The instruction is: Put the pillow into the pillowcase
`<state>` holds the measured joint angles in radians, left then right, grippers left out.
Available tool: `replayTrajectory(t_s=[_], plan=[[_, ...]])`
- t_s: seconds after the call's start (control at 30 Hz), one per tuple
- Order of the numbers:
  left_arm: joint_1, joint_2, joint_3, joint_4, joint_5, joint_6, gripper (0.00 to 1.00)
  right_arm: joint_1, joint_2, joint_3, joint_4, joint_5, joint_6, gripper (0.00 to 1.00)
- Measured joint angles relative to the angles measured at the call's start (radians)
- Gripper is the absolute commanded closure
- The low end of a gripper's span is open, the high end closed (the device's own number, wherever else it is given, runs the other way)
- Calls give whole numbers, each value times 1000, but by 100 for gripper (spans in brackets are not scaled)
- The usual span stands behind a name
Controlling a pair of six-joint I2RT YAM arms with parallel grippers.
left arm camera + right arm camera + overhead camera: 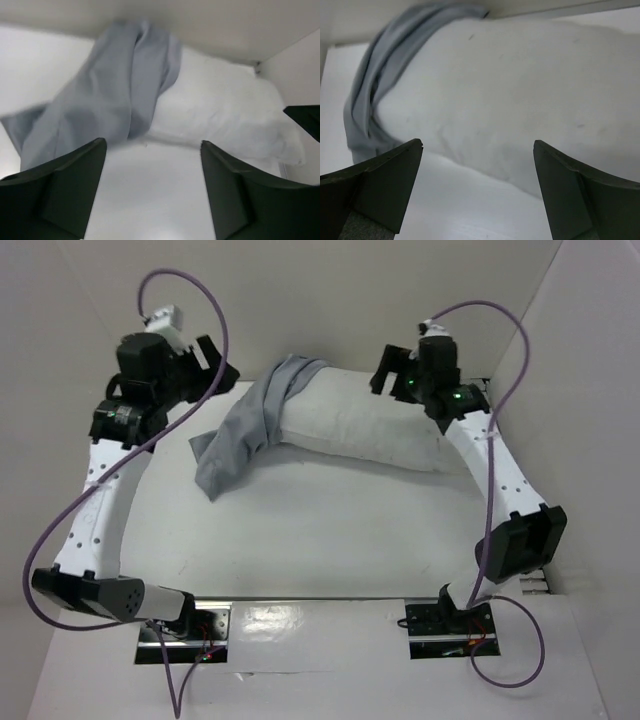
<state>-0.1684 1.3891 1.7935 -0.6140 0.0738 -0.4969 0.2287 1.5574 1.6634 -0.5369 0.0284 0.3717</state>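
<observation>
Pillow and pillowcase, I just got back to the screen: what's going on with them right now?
Nothing is being held. The pillow lies at the far side of the table, outside the pillowcase, which is bunched over the pillow's left end and trails down onto the table. The left pincer hovers open near the pillowcase, and the right pincer hovers open by the pillow's right end. The pillow is not yet inside.

Free table [150, 200] below and just ahead of left gripper [152, 145], jaws spread, nothing between. Further ahead blocked: pillowcase [110, 95] draped over pillow [225, 110], wall [225, 25] behind. Close ahead of right gripper [477, 145]: pillow; table strip below passable.
</observation>
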Motion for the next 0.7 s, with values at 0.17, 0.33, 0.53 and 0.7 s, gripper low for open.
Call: replayTrajectory(t_s=[0.17,0.33,0.53,0.7], plan=[[9,67,-328,1,-5,-40,4,193,111,-26,-6,8,-45,1],[76,85,-606,-14,-71,-125,3,290,242,-17,-32,53,-78,1],[222,73,-776,106,-69,-233,0,331,373,60,-63,169,-105,1],[224,191,-737,164,-82,-245,0,330,420,118,-82,227,-105,1]])
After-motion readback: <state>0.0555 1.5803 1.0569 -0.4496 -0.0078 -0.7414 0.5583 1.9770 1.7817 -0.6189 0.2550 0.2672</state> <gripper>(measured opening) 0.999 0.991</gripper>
